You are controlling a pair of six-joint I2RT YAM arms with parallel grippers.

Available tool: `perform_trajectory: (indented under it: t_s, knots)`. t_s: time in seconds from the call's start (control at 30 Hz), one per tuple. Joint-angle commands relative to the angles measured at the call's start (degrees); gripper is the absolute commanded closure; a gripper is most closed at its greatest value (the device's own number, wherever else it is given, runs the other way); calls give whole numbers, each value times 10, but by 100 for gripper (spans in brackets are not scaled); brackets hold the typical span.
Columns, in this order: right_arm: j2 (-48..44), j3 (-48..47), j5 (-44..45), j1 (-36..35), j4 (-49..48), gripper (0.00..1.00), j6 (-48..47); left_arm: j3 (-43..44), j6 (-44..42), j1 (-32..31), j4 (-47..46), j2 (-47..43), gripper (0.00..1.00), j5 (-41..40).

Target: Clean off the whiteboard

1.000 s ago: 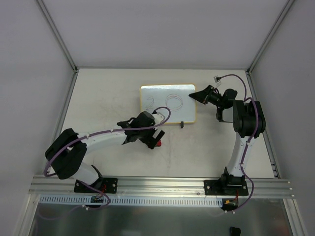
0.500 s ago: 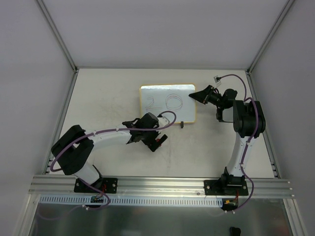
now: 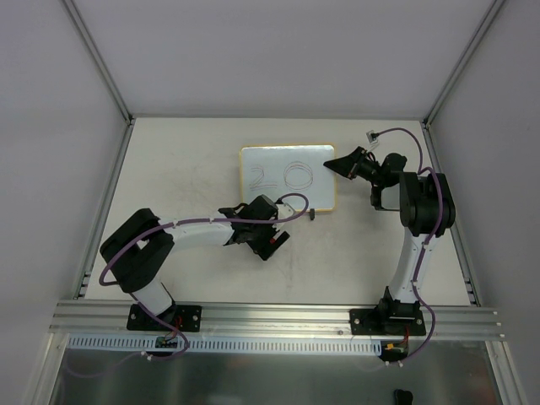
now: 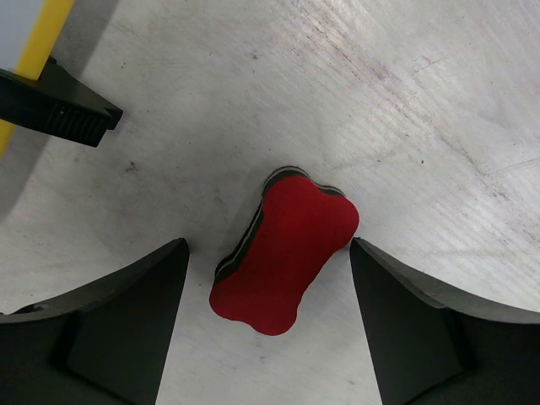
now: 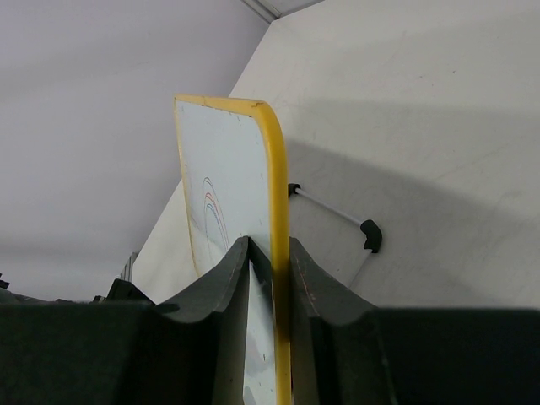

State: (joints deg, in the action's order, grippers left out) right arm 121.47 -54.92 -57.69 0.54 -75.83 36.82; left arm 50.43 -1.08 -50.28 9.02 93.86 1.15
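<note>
The whiteboard point(image 3: 287, 177) sits toward 12 o'clock on the table point(image 3: 186, 169), its long axis running from 9 to 3 o'clock and its written face turned up to the overhead view. It is glossy white with a thin yellowish frame and rounded corners. It carries two looping grey scribbles, and a small black foot point(image 3: 312, 213) shows at its 6 o'clock edge.

The right gripper point(image 3: 332, 164) is clamped on the board's 3 o'clock edge, one finger on either side of the frame. At 6 o'clock from the board, the left gripper point(image 3: 272, 245) hangs with its jaws parted around a red bone-shaped eraser point(image 4: 287, 253), gaps showing on both sides.
</note>
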Motion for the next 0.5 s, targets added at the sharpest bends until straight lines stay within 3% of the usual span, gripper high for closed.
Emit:
perform_trajectory:
  t_s: [0.0,0.07,0.17,0.43,0.47]
  knots:
    - [1,2,27,-4,-120,100,-28,12,4,-6,14,8,25,6]
    - [0,2,27,-4,-120,100,-28,11,2,-6,14,6,31,10]
    - [0,2,25,-4,-120,100,-27,10,0,-6,14,3,48,17]
    - [2,0,22,-4,-121,100,-21,6,0,-7,15,-10,67,11]
    - [2,0,21,-4,-120,100,-20,6,1,-6,14,-11,75,4]
